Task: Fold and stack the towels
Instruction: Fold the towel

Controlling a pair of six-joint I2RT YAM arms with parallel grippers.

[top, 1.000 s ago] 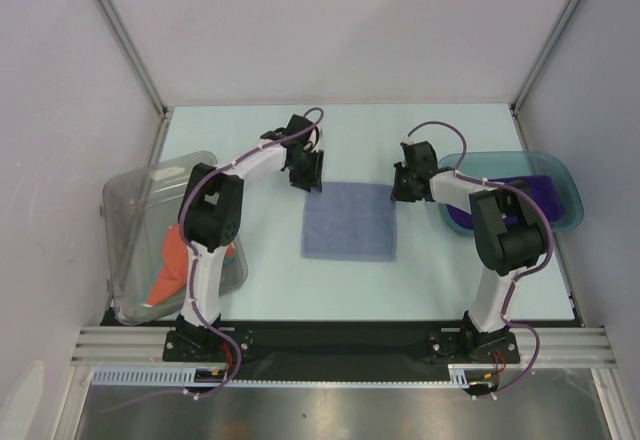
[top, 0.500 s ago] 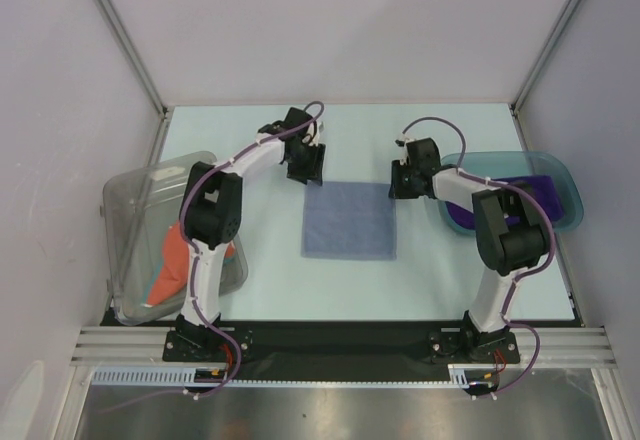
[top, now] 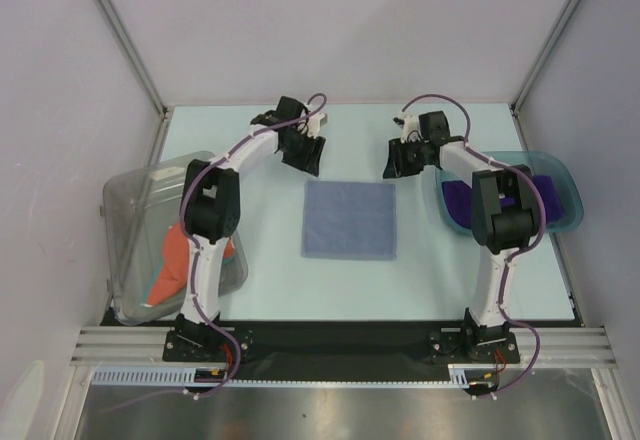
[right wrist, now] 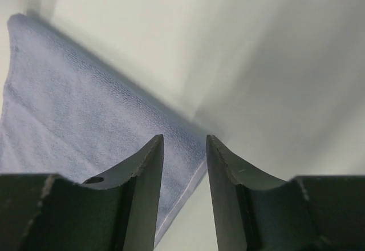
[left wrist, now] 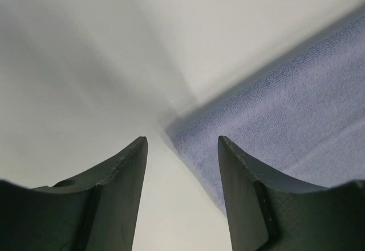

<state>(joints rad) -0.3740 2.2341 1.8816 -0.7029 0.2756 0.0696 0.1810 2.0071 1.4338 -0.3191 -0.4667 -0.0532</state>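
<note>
A blue-grey towel (top: 350,219) lies flat in the middle of the table. My left gripper (top: 306,160) is open and empty just beyond its far left corner, which shows between the fingers in the left wrist view (left wrist: 274,131). My right gripper (top: 396,165) is open and empty just beyond its far right corner, seen in the right wrist view (right wrist: 85,114). A purple towel (top: 465,200) lies in the teal tray (top: 560,170) at right. An orange-brown towel (top: 172,260) with a light blue one under it lies in the clear bin (top: 135,210) at left.
Grey walls enclose the table on three sides. The bin stands at the left edge, the tray at the right edge. The arm bases stand on the black strip at the near edge.
Both grippers have moved away from the towel's far corners toward the back of the table and stand apart from it. The towel lies flat and unmoved.
</note>
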